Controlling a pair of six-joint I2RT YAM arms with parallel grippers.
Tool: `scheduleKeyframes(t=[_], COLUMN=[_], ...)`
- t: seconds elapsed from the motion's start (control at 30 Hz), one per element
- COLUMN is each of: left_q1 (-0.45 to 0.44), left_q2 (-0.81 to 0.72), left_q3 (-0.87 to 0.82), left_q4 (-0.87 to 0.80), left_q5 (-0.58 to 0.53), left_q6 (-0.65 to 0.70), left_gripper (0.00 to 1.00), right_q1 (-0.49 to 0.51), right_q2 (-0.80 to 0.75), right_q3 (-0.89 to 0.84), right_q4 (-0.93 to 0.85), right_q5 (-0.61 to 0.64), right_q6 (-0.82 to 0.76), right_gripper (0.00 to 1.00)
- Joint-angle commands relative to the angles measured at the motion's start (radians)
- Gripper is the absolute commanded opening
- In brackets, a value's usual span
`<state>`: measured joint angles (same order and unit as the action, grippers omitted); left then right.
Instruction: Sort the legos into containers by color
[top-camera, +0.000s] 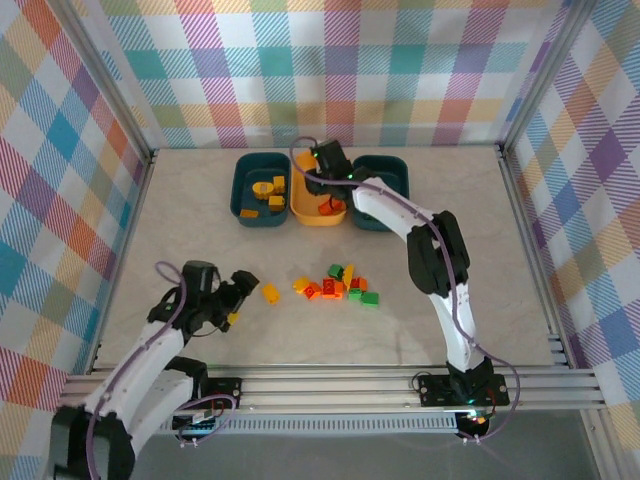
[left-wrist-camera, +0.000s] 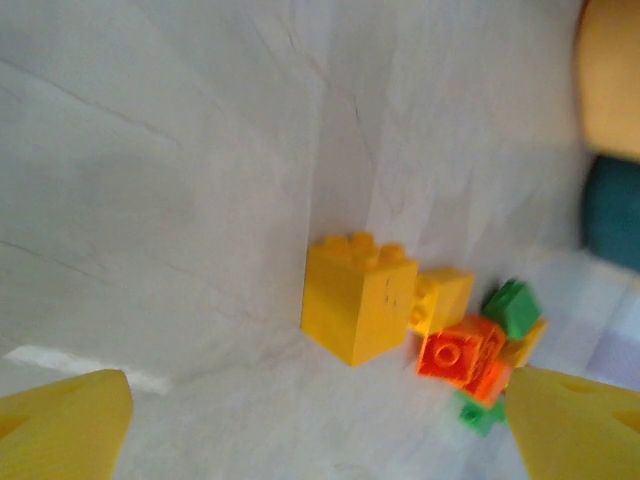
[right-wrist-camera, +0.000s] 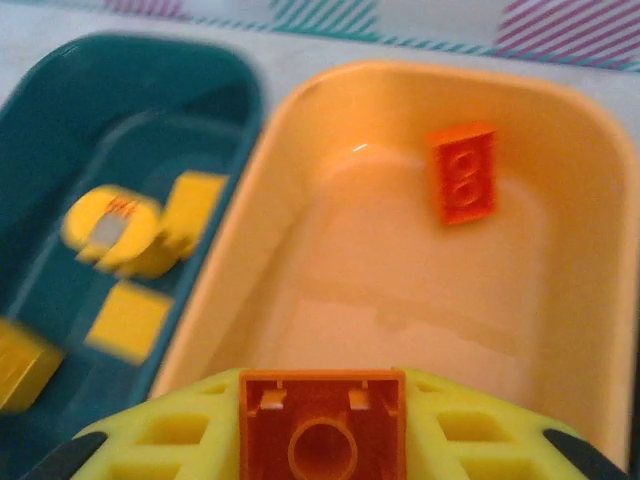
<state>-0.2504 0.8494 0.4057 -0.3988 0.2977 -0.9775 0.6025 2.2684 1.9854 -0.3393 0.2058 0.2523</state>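
Note:
My right gripper (right-wrist-camera: 322, 445) is shut on an orange lego (right-wrist-camera: 322, 415), its hollow underside facing the camera, above the yellow-orange container (right-wrist-camera: 262, 240). Another orange lego (right-wrist-camera: 464, 172) lies inside that container. Beside it, the left teal container (right-wrist-camera: 60, 110) holds several yellow legos (right-wrist-camera: 130, 230). My left gripper (left-wrist-camera: 320, 430) stands open low over the table, its yellow fingertips (left-wrist-camera: 70, 425) apart, just short of a yellow lego (left-wrist-camera: 358, 305). Behind that brick lie an orange lego (left-wrist-camera: 455, 355) and a green lego (left-wrist-camera: 512, 305). From above, the left gripper (top-camera: 238, 290) is left of the loose pile (top-camera: 340, 285).
Three containers stand in a row at the table's back: teal (top-camera: 243, 195), yellow-orange (top-camera: 318, 218) and teal (top-camera: 390, 172). The right arm reaches to the middle one. Metal frame rails edge the table at the left, right and front.

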Motion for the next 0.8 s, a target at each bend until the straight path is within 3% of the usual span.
scheduleKeyframes(t=[0.0,0.13,0.2,0.33,0.43,0.57,0.77], left_q1=[-0.093,-0.15,-0.16,-0.17,-0.169,-0.17,-0.169], left_q2=[0.111,0.236,0.284,0.316,0.305,0.266,0.217], left_q3=[0.081,0.136,0.165,0.217,0.237,0.236,0.174], left_q4=[0.043,0.072,0.074,0.049,0.028,0.005,0.032], left_q5=[-0.056,-0.048,-0.044,-0.051,-0.077,-0.138,-0.156], left_q6=[0.056,0.079,0.088,0.11,0.122,0.123,0.109], left_gripper=[0.98,0.99,0.99,1.0,1.0,1.0,1.0], right_q1=[-0.004,-0.02,-0.02,-0.02,-0.013,0.033,0.128], right_q2=[0.095,0.155,0.161,0.098,-0.048,-0.336,-0.618], right_q3=[0.14,0.308,0.328,0.248,0.054,-0.337,-0.807], right_q4=[-0.161,-0.297,-0.325,-0.306,-0.208,-0.034,-0.049], right_q5=[-0.036,-0.037,-0.033,-0.017,-0.001,0.057,0.116], right_q6=[0.046,0.036,0.02,0.012,0.013,0.055,0.162], right_gripper=[0.32,0.41,0.58,0.62,0.62,0.62,0.71])
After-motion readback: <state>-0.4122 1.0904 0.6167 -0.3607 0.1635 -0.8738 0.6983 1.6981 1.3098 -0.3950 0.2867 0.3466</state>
